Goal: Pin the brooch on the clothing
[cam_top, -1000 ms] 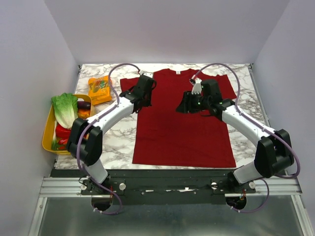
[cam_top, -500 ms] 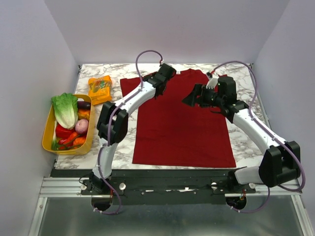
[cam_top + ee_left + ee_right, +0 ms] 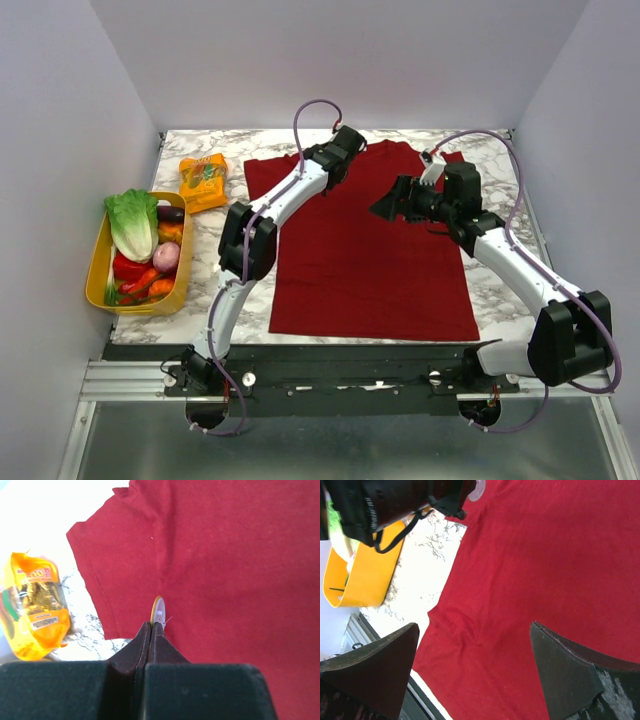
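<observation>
You're getting bright, even light; the marble table (image 3: 50,510) is blowing out white in the left wrist view and the snack packet (image 3: 34,611) is blurring slightly.

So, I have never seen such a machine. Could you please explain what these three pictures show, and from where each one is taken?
These are two robot arms fixed at the near edge of a marble table. The wide picture looks down from above and behind them. The other two come from a small camera on each wrist. A dark red T-shirt lies flat on the table. To its left are an orange snack packet and a yellow tray of vegetables. The left fingers are shut on a small round brooch, held over the T-shirt near a sleeve. The right fingers are open and hold nothing.
</observation>
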`<state>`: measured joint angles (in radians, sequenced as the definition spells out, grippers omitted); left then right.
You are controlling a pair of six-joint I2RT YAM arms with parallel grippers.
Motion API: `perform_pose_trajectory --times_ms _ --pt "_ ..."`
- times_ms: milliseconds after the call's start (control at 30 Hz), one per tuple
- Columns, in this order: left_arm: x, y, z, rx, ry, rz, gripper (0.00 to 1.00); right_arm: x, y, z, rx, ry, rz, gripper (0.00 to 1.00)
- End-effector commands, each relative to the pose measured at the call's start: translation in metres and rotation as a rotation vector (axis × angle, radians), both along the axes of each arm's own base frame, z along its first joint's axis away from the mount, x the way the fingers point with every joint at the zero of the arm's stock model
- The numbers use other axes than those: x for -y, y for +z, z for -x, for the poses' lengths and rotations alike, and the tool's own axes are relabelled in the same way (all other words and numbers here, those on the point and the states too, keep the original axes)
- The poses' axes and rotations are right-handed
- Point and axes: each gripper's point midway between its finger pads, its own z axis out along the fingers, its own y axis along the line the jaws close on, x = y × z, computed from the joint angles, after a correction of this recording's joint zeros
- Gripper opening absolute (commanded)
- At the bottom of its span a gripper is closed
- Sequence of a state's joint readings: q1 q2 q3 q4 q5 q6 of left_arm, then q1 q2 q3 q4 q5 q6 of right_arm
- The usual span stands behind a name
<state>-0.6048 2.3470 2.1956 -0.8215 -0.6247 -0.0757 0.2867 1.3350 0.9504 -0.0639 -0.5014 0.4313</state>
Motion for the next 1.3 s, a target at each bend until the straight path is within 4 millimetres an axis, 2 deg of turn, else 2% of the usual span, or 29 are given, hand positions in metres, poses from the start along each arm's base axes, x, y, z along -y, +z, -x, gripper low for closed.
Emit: perform_pose_trajectory --times_ms 0,167,267,533,700,733,767,800,833,867,900,933,967,1000,1033,1067,1100,1133,1167,1200,1233,1267 --pt "-0.007 0.002 -0.002 -0.009 0.001 -0.110 0.00 0.000 0.003 -0.005 0.019 -0.005 -0.007 1.00" --pt "-0.015 -0.008 -0.006 -0.019 0.016 -0.184 0.00 0.008 -0.007 -0.011 -0.014 -0.068 0.020 1.00" --pt "-0.015 -0.014 -0.006 -0.029 0.014 -0.192 0.00 0.012 -0.006 -0.011 -0.022 -0.096 0.022 1.00" --pt "-0.002 -0.023 -0.013 -0.026 0.000 -0.175 0.00 0.020 -0.007 -0.008 -0.038 -0.136 0.021 1.00" --pt "0.000 -0.026 -0.011 -0.036 -0.008 -0.142 0.00 0.021 -0.027 -0.005 -0.066 -0.112 0.067 0.98" --pt "-0.002 -0.015 -0.010 -0.021 0.005 -0.108 0.00 0.021 -0.034 -0.005 -0.088 -0.108 0.078 0.97" --pt "-0.001 -0.014 -0.009 -0.024 -0.001 -0.075 0.00 0.020 -0.049 0.000 -0.130 -0.085 0.116 0.92" --pt "-0.002 -0.018 -0.006 -0.030 -0.005 -0.054 0.00 0.017 -0.055 0.002 -0.143 -0.072 0.141 0.91" --pt "-0.007 0.002 -0.006 0.002 0.012 0.002 0.00 0.015 -0.056 0.000 -0.139 -0.077 0.174 0.91" --pt "-0.004 0.006 -0.004 -0.004 -0.001 0.057 0.00 0.003 -0.066 0.009 -0.160 -0.030 0.220 0.89" --pt "-0.008 0.000 -0.001 -0.013 0.008 0.093 0.00 -0.002 -0.069 0.012 -0.163 -0.017 0.244 0.88" --pt "-0.011 0.024 0.001 0.023 0.014 0.159 0.00 -0.007 -0.070 0.011 -0.152 -0.019 0.275 0.87" --pt "-0.021 0.029 0.001 0.028 0.053 0.228 0.00 -0.020 -0.077 0.022 -0.161 0.029 0.309 0.83" --pt "-0.019 0.019 0.007 0.000 0.040 0.296 0.00 -0.025 -0.087 0.024 -0.182 0.041 0.340 0.79" --pt "-0.024 0.044 0.012 0.040 0.038 0.369 0.00 -0.027 -0.094 0.024 -0.190 0.036 0.377 0.73" --pt "-0.033 0.052 0.012 0.058 0.069 0.435 0.00 -0.036 -0.098 0.030 -0.191 0.066 0.408 0.62" --pt "-0.033 0.042 0.019 0.035 0.056 0.493 0.00 -0.039 -0.111 0.032 -0.213 0.073 0.442 0.55" --pt "-0.036 0.067 0.025 0.080 0.047 0.553 0.00 -0.038 -0.117 0.031 -0.215 0.062 0.478 0.48" --pt "-0.039 0.072 0.029 0.088 0.049 0.588 0.00 -0.045 -0.121 0.035 -0.215 0.080 0.501 0.33" --pt "-0.049 0.068 0.032 0.090 0.072 0.627 0.00 -0.047 -0.127 0.036 -0.223 0.085 0.519 0.29" --pt "-0.049 0.087 0.040 0.108 0.048 0.682 0.00 -0.048 -0.138 0.038 -0.239 0.089 0.549 0.27" --pt "-0.050 0.091 0.044 0.112 0.042 0.711 0.00 -0.056 -0.144 0.043 -0.243 0.111 0.567 0.24"
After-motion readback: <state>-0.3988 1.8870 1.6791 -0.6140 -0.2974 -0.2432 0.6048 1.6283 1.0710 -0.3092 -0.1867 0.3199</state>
